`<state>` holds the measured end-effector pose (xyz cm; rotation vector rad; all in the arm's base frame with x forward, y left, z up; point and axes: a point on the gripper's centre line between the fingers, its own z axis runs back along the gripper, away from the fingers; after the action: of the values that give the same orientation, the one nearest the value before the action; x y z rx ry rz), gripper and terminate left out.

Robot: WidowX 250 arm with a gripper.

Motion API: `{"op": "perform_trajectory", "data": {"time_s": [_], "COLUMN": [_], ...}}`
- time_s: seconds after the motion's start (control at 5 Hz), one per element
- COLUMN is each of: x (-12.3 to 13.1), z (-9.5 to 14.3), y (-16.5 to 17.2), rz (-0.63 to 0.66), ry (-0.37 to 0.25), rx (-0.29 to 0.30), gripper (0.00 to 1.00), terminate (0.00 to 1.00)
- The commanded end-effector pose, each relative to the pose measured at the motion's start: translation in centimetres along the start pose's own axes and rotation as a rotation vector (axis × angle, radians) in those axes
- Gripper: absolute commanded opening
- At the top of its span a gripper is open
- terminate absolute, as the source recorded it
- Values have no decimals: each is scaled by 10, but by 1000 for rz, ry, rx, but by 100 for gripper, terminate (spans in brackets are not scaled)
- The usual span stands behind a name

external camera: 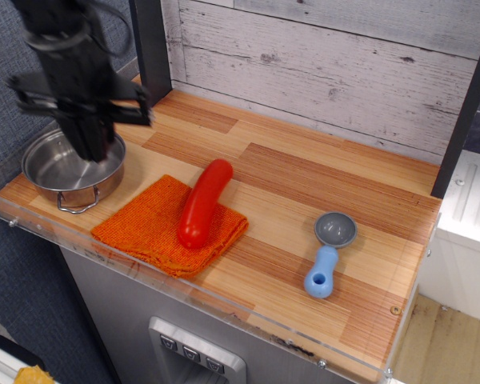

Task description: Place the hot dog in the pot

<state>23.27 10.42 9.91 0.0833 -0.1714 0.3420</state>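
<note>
At the near edge of the tabletop (pixel 304 192), an orange cloth (pixel 148 228) is laid flat, and the hot dog (pixel 205 202) is found lying on it, with its upper end reaching past the cloth onto the bare wood. To the right, well apart, a blue-handled scoop (pixel 328 252) is seen with its grey bowl facing up. Farther back on the left, the pot (pixel 68 170) is set near the corner, and nothing is seen in the visible part of its interior. The hand (pixel 90 148) is positioned directly over the pot, its tip raised above the rim and partly covering the bowl. Nothing is seen held in it; how far it is opened cannot be told, since the fingers are blurred and dark.

The task is judged to be at the pick-up step: the hot dog is not yet grasped and the pot is not yet loaded. For the next move, the hand is required to be brought across to the cloth, opened wide enough to span the hot dog across its narrow width, and lowered over its middle. Slipping on the glossy surface is to be expected if the grip is placed near a rounded end.
</note>
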Motion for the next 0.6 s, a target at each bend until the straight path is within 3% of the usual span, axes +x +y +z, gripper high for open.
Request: {"op": "perform_trajectory", "data": {"time_s": [0.0, 0.4], "x": [5, 5], "z": [-18, -34], "y": [-60, -77], "rz": [-202, -238], "ry": [10, 37], "rx": [-12, -6], "gripper": [100, 100], "terminate": [0, 0]}}
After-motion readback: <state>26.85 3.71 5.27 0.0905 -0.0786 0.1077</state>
